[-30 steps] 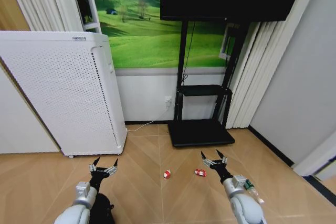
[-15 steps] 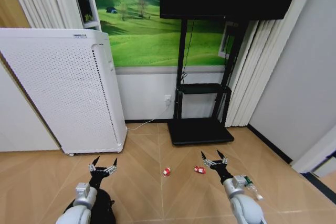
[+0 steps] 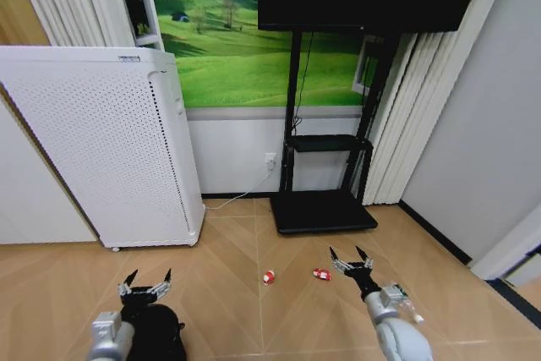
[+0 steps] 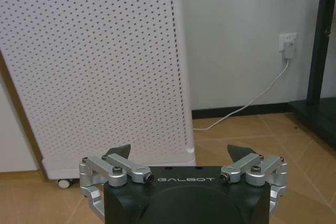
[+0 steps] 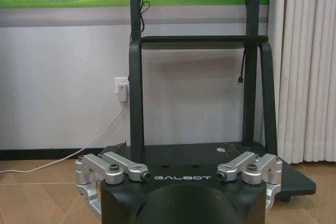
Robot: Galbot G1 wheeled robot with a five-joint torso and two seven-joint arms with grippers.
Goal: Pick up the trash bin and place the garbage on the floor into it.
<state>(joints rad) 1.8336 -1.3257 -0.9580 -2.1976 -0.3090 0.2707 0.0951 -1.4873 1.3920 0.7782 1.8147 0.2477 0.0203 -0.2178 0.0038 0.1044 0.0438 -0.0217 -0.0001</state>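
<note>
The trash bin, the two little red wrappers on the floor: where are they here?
trash bin (image 3: 156, 331), head view, its black side below the left gripper.
left red wrapper (image 3: 268, 276), head view, its middle.
right red wrapper (image 3: 321, 275), head view, its middle.

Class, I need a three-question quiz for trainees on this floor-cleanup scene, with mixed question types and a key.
1. True or false: the left gripper is open.
2. The two red-and-white garbage pieces lie on the floor in front of: A) the white perforated appliance B) the black TV stand base C) the curtains
3. What dark round thing sits under the left gripper?

Key: 1 true. 2 B. 3 the trash bin.
</note>
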